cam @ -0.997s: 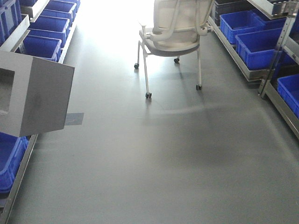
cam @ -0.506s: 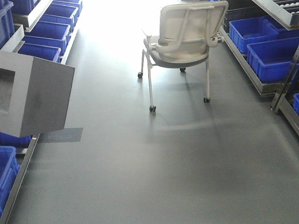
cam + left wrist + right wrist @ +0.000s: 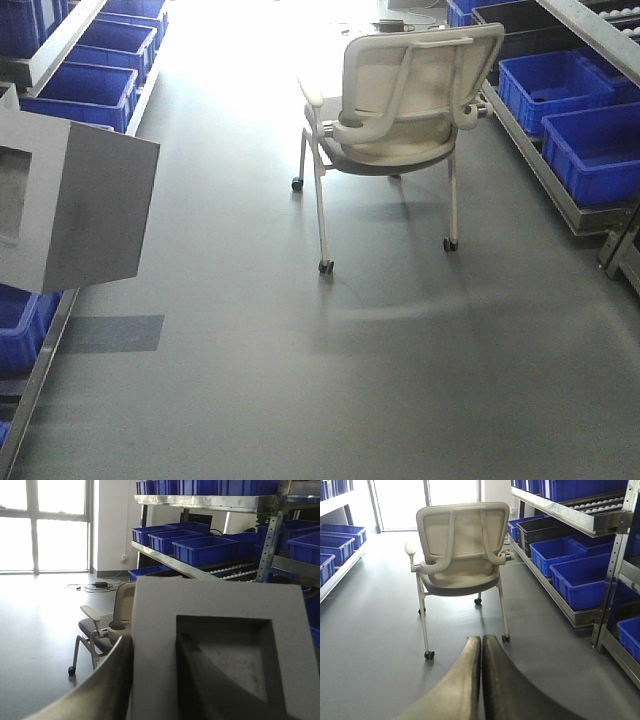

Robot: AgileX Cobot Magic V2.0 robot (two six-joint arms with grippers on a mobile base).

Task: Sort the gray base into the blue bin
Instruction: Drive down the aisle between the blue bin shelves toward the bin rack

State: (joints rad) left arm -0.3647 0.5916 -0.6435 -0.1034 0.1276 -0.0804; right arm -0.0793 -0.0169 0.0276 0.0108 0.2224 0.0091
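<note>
The gray base [image 3: 90,210] hangs in the air at the left of the front view, its recessed window facing left. In the left wrist view it [image 3: 160,630] fills the lower frame. My left gripper [image 3: 155,645] is shut on its wall, one finger [image 3: 112,680] outside and the other finger [image 3: 200,680] inside the recess. My right gripper [image 3: 481,639] is shut and empty above the floor. Blue bins [image 3: 85,95] stand on the low left shelf, and more blue bins [image 3: 570,85] on the right shelf.
A white wheeled chair [image 3: 400,100] stands mid-aisle ahead; it also shows in the right wrist view [image 3: 457,550]. Metal racks with blue bins line both sides [image 3: 570,580]. A gray tape patch [image 3: 110,332] lies on the floor at the left.
The chair, floor patch and shelves have slid down the frame and grown larger, so the view has moved forward along the aisle. The gray base keeps its place in the view.
</note>
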